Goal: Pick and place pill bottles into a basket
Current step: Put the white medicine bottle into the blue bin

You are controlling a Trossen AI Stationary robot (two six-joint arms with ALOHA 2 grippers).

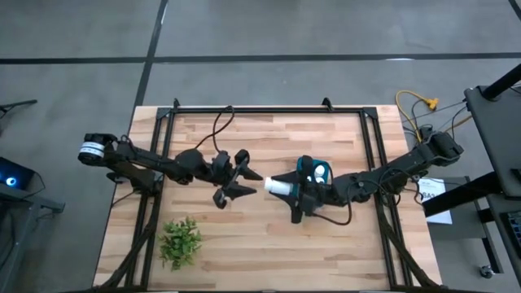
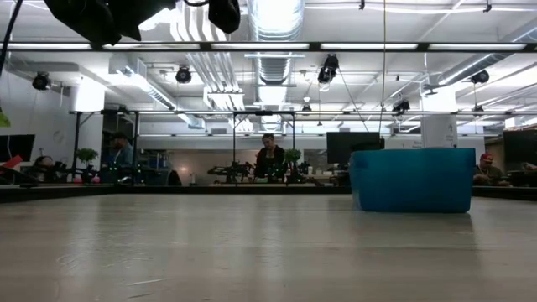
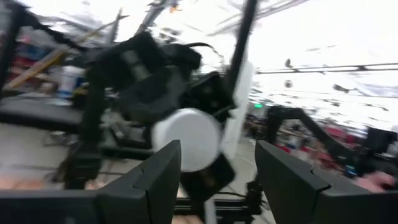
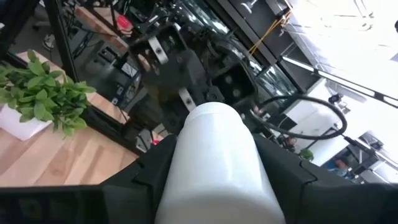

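My right gripper [image 1: 282, 189] is near the table's middle, well above the wood, and is shut on a white pill bottle [image 1: 279, 186]. The bottle lies level with its free end toward the table's left. My left gripper [image 1: 254, 182] is open and faces that end [image 3: 186, 146] from the left. Its fingers [image 3: 155, 180] stand just short of the bottle. The teal basket [image 1: 308, 168] stands on the table, partly under my right arm. It also shows in the low view [image 2: 411, 179]. Another white bottle [image 1: 321, 172] lies inside it. My right gripper pinches the bottle's body [image 4: 214, 180] between its two fingers [image 4: 134, 177]. The fingers come level from the table's right and lie along the bottle. The bottle is lifted clear of the table, level, and its rounded free end [image 4: 214, 115] sticks out past the fingertips toward my left gripper.
A small green leafy plant [image 1: 180, 241] stands near the table's front left corner and also shows in the right wrist view [image 4: 37, 99]. Black frame rails [image 1: 269, 110] run along the table's far edge and sides. People sit at desks in the room behind.
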